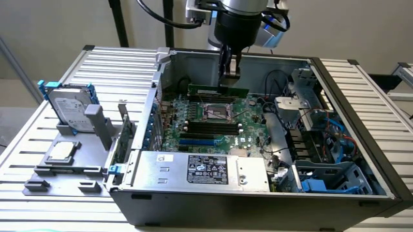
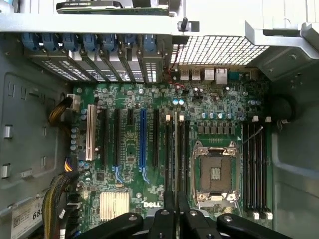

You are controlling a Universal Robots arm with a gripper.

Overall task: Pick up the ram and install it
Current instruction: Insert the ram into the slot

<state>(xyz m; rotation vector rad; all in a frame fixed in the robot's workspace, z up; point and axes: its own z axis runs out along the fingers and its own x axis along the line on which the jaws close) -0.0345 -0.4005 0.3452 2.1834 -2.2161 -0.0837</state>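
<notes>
Green ram (image 1: 218, 90) hangs level, pinched at its top edge by my claw (image 1: 228, 83), above the motherboard (image 1: 213, 121) inside the open computer case (image 1: 258, 208). From the wrist view, I see it lined up along the black memory slots (image 2: 185, 149) beside the CPU socket (image 2: 215, 172).

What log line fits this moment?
gripper: shut on ram | ram: over slots beside CPU socket | seated: cannot tell
</notes>
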